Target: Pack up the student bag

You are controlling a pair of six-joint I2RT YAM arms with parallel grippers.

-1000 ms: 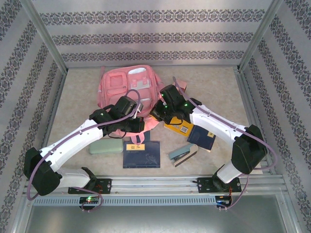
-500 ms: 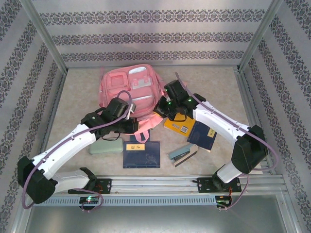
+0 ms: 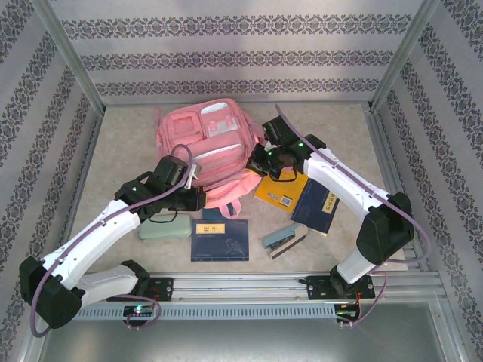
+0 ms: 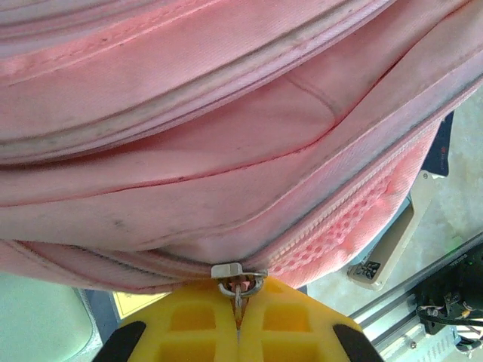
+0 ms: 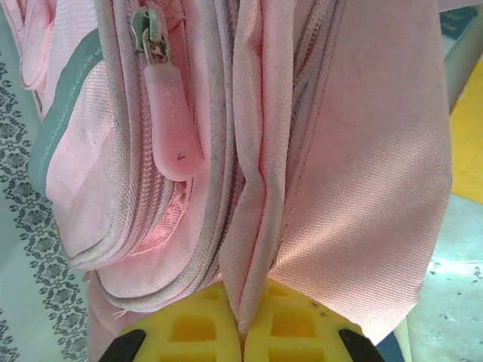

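As hands (image 4: pixel 238 305) (image 5: pixel 243 326) pinch student bag (image 3: pixel 205 134), elbows (image 3: pixel 47 290) (image 3: pixel 383 230) splayed

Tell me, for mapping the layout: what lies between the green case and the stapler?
A dark blue folder with a yellow label, seen in the top view.

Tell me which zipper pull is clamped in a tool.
The bare metal pull on the student bag, pinched by the left tool; the pink-tabbed pull hangs free while the right tool grips a fabric flap.
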